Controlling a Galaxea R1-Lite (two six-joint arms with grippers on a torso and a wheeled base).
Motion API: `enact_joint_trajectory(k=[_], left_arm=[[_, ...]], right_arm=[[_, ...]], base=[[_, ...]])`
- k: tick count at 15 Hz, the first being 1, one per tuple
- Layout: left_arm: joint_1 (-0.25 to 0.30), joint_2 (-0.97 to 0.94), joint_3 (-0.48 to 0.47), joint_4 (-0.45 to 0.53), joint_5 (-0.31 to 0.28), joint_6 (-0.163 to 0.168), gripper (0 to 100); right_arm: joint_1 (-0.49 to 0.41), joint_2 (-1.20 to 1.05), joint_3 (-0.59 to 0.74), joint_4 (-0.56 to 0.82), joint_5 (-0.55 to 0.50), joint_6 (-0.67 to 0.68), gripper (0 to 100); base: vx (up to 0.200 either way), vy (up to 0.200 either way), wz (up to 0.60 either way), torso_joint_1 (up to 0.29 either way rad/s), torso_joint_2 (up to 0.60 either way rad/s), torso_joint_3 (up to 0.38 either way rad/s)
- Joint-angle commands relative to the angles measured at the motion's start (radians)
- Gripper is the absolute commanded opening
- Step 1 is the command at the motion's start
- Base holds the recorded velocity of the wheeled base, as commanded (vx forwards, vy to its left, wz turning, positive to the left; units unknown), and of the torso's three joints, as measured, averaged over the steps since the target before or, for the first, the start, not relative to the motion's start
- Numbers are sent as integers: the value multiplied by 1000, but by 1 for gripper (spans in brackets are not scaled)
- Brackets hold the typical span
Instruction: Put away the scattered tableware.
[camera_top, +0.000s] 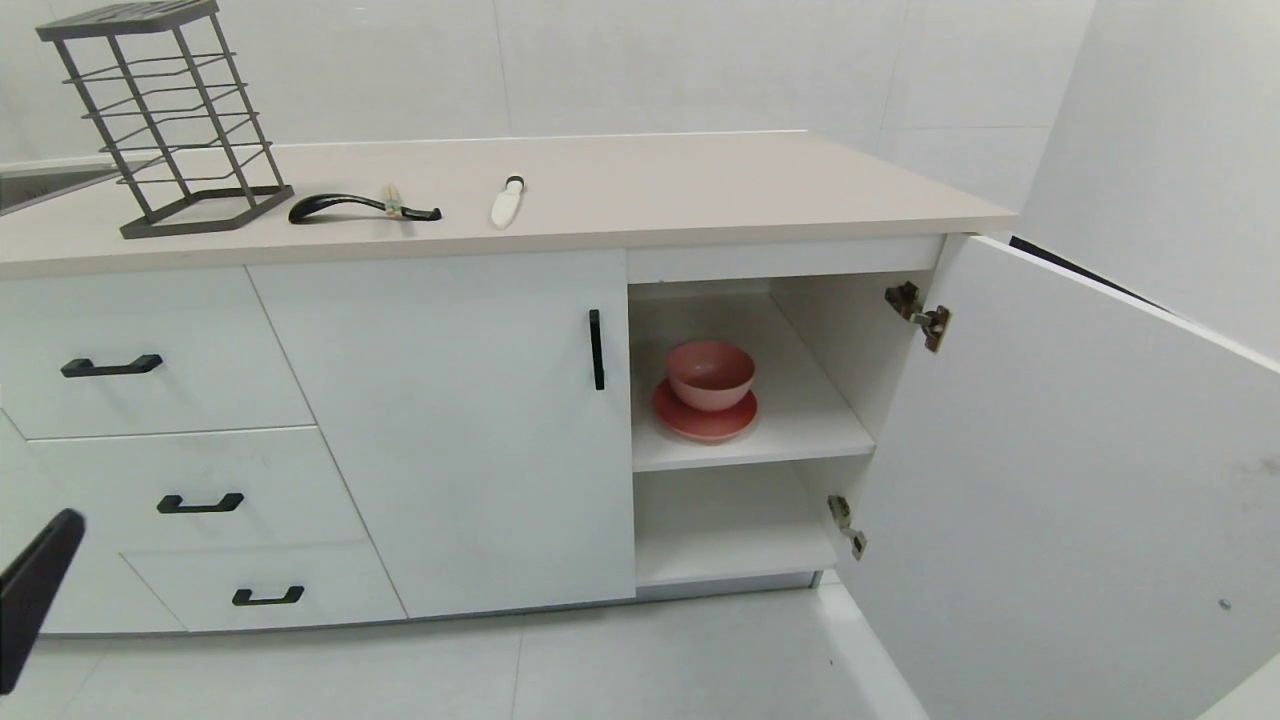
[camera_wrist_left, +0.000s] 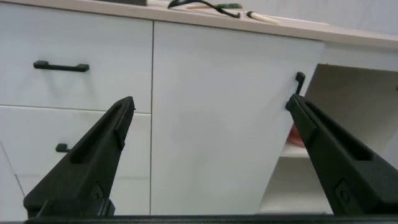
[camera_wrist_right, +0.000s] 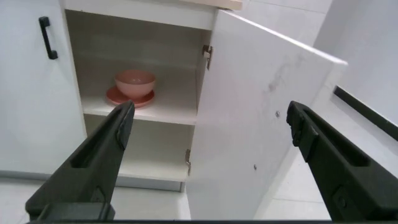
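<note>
On the beige countertop (camera_top: 700, 180) lie a black ladle (camera_top: 340, 207), a pair of chopsticks (camera_top: 397, 200) across its handle, and a small white utensil (camera_top: 507, 202) with a black end. A pink bowl (camera_top: 710, 372) sits on a red plate (camera_top: 705, 420) on the upper shelf of the open cabinet; the right wrist view shows the bowl (camera_wrist_right: 135, 83) too. My left gripper (camera_wrist_left: 210, 102) is open and empty, low in front of the closed cabinet door. My right gripper (camera_wrist_right: 210, 111) is open and empty, facing the open cabinet from a distance.
A dark wire rack (camera_top: 165, 110) stands at the counter's left, beside a sink edge (camera_top: 40, 185). The cabinet's right door (camera_top: 1080, 480) swings wide open into the floor space. Several drawers (camera_top: 110, 366) with black handles are on the left. The lower shelf (camera_top: 730, 530) is bare.
</note>
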Motion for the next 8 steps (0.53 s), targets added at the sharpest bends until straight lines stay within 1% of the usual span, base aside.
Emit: enact_joint_trajectory(k=[1, 2, 4, 5, 6, 7, 8], left_arm=[[146, -344, 0, 231, -118, -14, 100], [164, -406, 0, 295, -147, -28, 100], [161, -476, 0, 413, -181, -47, 100], [156, -483, 0, 439, -187, -47, 100], [149, -501, 0, 505, -198, -47, 100], [156, -509, 0, 550, -198, -42, 100], [175, -561, 0, 634, -201, -36, 100]], right_arm=[[-9, -46, 37, -1, 2, -1, 100], [-9, -60, 53, 1, 5, -1, 100], [-11, -77, 84, 1, 16, -1, 100], [-11, -77, 93, 1, 16, -1, 100], [-9, -83, 130, 1, 16, -1, 100], [-8, -102, 135, 22, 17, 6, 100], [0, -154, 135, 107, 11, 39, 100]], base=[[0, 0, 0, 0, 0, 0], [0, 0, 0, 0, 0, 0], [0, 0, 0, 0, 0, 0], [0, 0, 0, 0, 0, 0], [0, 0, 0, 0, 0, 0], [0, 0, 0, 0, 0, 0], [0, 0, 0, 0, 0, 0]])
